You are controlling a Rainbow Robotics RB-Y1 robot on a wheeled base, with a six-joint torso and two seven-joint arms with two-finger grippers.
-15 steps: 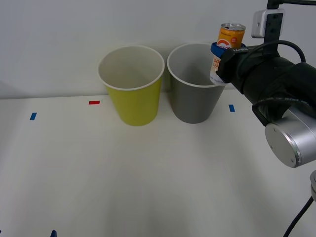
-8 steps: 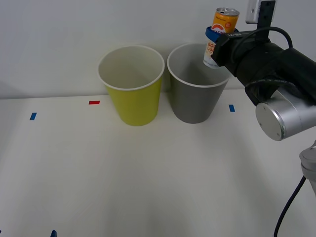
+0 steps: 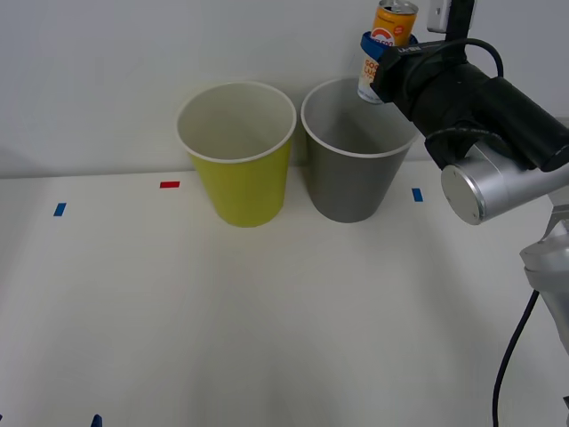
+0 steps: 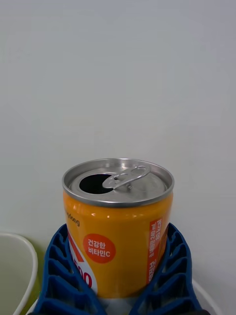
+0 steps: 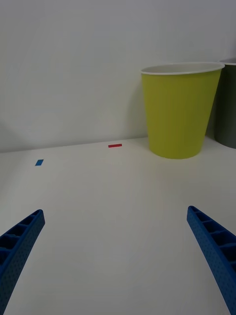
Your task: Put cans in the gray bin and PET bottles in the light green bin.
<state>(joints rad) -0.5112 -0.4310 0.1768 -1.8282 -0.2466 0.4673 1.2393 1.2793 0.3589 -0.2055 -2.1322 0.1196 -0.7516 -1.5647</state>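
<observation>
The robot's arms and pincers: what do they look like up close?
The right arm is wrapped in a black cover, with a round silver cap at one joint and a black cable looping over it. Both the right gripper and left gripper have bright blue plastic fingers, ribbed like a lattice.

A drink can (image 4: pixel 118 231) carries Korean print: "건강한 비타민C" in a red circle on its orange band, with the partial word "dong" at the band's upper edge.

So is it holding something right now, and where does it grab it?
Yes: the right tool grips the can around the middle of its body, upright, above the gray bin. The left tool is open, holding nothing.
</observation>
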